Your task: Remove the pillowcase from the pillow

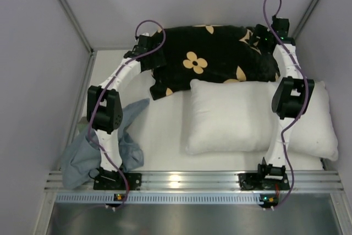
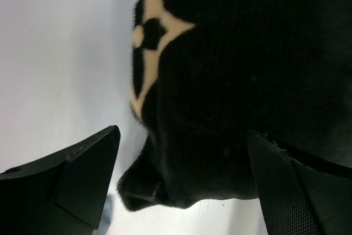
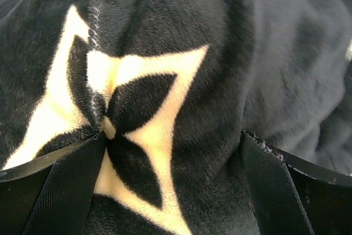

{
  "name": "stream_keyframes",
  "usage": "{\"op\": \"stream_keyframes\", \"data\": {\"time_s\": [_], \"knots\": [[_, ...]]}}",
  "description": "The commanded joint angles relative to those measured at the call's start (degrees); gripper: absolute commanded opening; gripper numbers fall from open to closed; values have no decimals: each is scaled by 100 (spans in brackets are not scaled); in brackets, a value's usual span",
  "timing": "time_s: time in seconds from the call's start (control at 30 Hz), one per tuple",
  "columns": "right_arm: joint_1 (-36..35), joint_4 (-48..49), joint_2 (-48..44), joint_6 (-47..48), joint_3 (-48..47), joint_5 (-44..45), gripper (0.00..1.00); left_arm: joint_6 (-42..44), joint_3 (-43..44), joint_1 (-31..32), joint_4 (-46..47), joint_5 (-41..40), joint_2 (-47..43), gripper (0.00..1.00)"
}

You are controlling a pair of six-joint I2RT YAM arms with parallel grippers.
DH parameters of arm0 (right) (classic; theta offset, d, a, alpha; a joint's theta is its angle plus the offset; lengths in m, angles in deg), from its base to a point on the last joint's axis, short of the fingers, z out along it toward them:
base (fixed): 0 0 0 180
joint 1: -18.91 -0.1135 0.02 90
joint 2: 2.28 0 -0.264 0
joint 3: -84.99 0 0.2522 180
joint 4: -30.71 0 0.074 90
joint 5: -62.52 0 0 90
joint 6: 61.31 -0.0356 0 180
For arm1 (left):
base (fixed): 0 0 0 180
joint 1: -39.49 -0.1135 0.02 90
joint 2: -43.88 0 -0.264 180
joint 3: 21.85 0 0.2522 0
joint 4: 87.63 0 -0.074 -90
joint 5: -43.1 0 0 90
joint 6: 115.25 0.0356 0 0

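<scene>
The black pillowcase [image 1: 212, 59] with tan flower prints lies spread out at the back of the table. It covers much of the left wrist view [image 2: 236, 70] and fills the right wrist view [image 3: 181, 53]. The white pillow [image 1: 228, 116] lies just in front of it, touching its front edge. My left gripper [image 1: 154, 56] [image 2: 183, 136] is open at the pillowcase's left end, with a dark fabric corner between the wide jaws. My right gripper [image 1: 263, 39] [image 3: 173, 136] is open at the right end, its jaws pressed into the fabric on both sides of a tan motif.
A second white pillow [image 1: 319, 127] with a tiny dark speck lies at the right, partly behind my right arm. A blue-grey cloth [image 1: 88, 152] is heaped at the front left by my left arm's base. Grey walls stand close on both sides and at the back.
</scene>
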State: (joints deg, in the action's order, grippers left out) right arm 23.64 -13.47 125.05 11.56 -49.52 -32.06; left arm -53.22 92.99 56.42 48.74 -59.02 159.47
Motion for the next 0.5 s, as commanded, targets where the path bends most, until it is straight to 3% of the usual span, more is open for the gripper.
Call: {"op": "stream_keyframes", "data": {"time_s": [0.0, 0.03, 0.17, 0.23, 0.3, 0.33, 0.4, 0.43, 0.47], "knots": [[-69, 280, 170, 289, 270, -1431, 99, -14, -175, -453, 1515, 2411, 77, 99], [-69, 525, 152, 254, 532, -1571, 97, -103, -446, -506, 2302, 3156, 104, 99], [-78, 861, 266, 87, 745, -1904, 81, -533, -318, -585, 3353, 4540, 560, 99], [-86, 1010, 319, -44, 842, -2195, 60, -885, -133, -559, 3610, 5181, 999, 99], [-139, 1230, 328, -98, 904, -2310, 44, -973, 226, -489, 3629, 5298, 1376, 99], [-165, 1283, 336, -124, 921, -2389, 27, -1000, 289, -480, 3628, 5299, 1457, 99], [-244, 1406, 336, -133, 886, -2503, 12, -1140, 455, -462, 3628, 5342, 1703, 99], [-271, 1476, 310, -194, 878, -2661, 0, -1167, 518, -462, 3628, 5395, 1773, 96], [-323, 1668, 249, -273, 878, -2775, 0, -1211, 605, -454, 3541, 5378, 1852, 72]]}}
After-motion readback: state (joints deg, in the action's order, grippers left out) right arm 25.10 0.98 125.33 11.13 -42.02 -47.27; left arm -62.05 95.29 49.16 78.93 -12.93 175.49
